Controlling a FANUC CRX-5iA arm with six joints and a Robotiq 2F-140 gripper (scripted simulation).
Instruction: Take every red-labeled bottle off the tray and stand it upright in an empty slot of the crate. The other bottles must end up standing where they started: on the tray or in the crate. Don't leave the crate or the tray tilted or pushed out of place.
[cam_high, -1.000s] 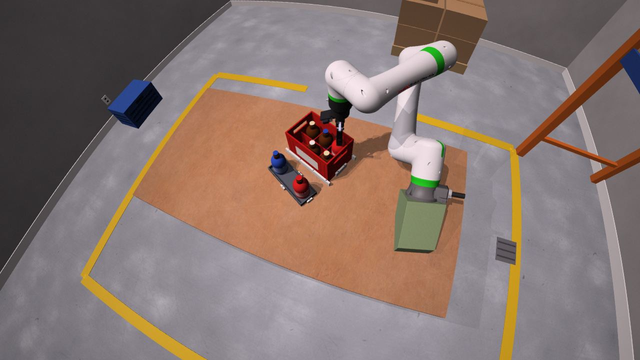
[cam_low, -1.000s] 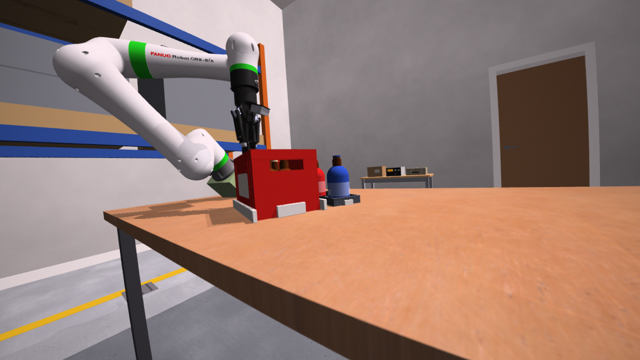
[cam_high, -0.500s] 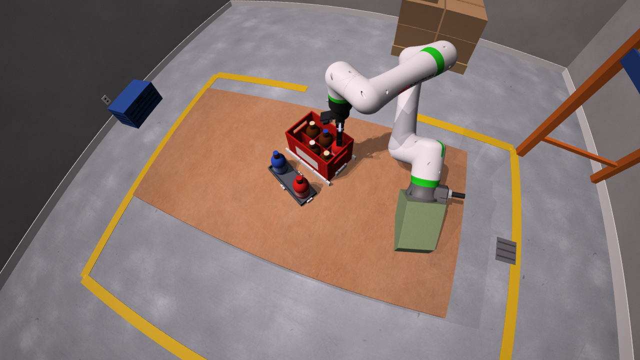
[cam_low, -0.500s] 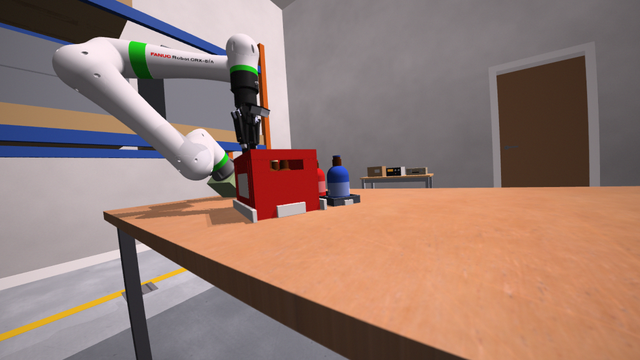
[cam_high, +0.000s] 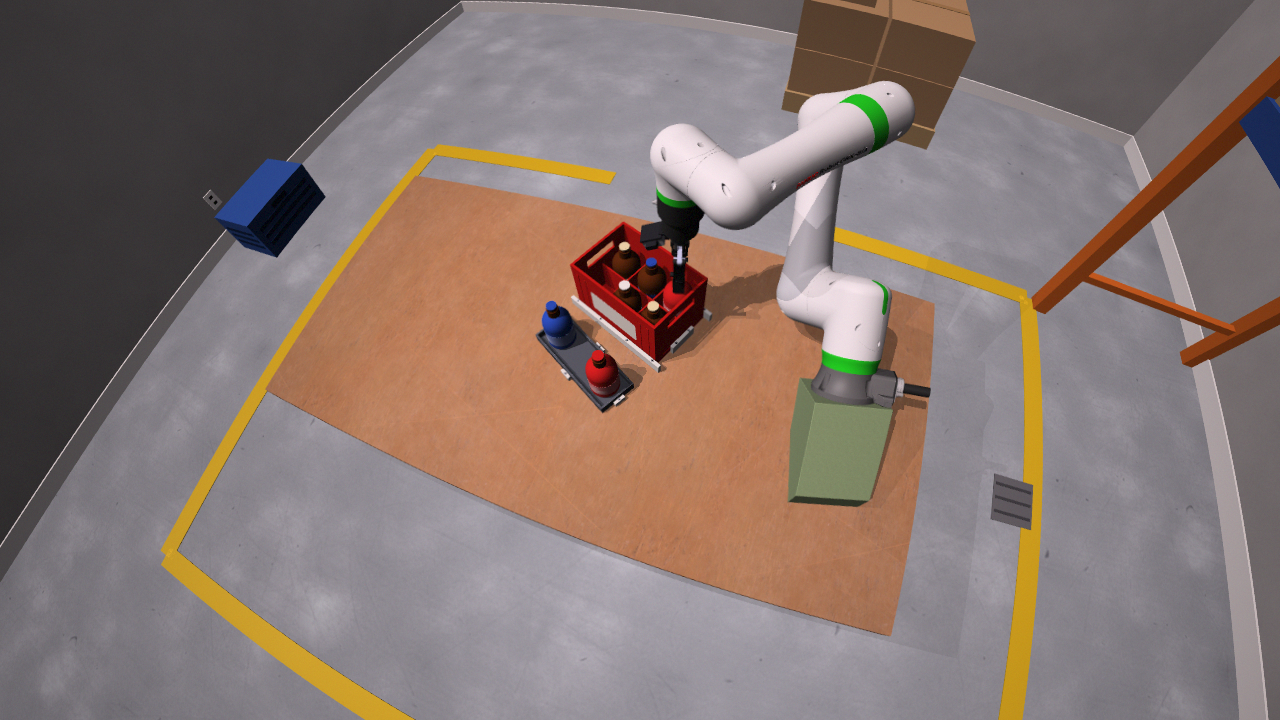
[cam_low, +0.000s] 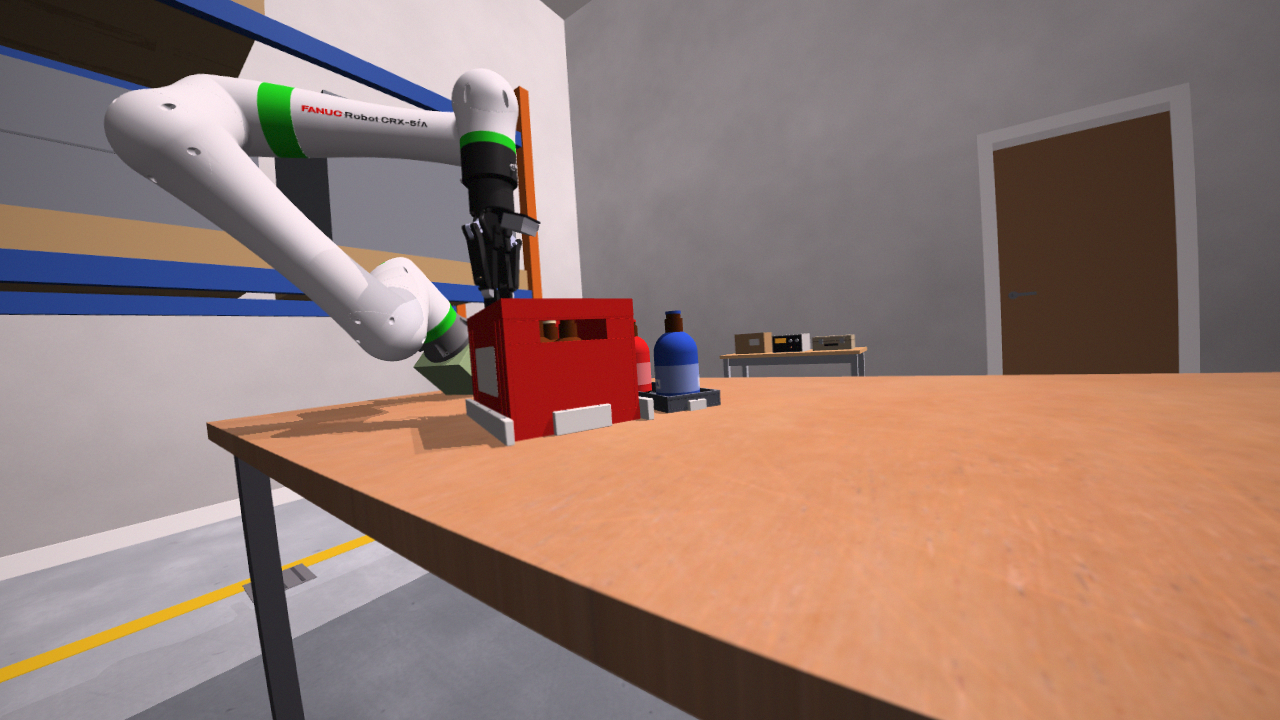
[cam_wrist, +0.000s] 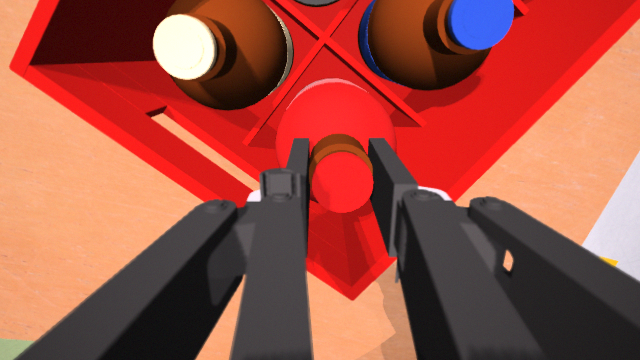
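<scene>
My gripper (cam_wrist: 338, 163) is shut on the neck of a red-labeled bottle (cam_wrist: 336, 130) with a red cap. The bottle stands upright, lowered into a corner slot of the red crate (cam_high: 636, 287). The gripper also shows above that corner in the top view (cam_high: 678, 268) and in the exterior view (cam_low: 494, 284). The neighbouring slots hold a brown bottle with a cream cap (cam_wrist: 220, 50) and a blue-capped bottle (cam_wrist: 430, 40). On the grey tray (cam_high: 584, 366) stand another red-labeled bottle (cam_high: 601, 373) and a blue-labeled bottle (cam_high: 557, 325).
The crate sits between white guide rails (cam_high: 617, 335) on the wooden table. The tray lies close beside the crate's long side. My green base block (cam_high: 836, 440) stands at the table's right. A blue box (cam_high: 271, 205) lies on the floor at the far left.
</scene>
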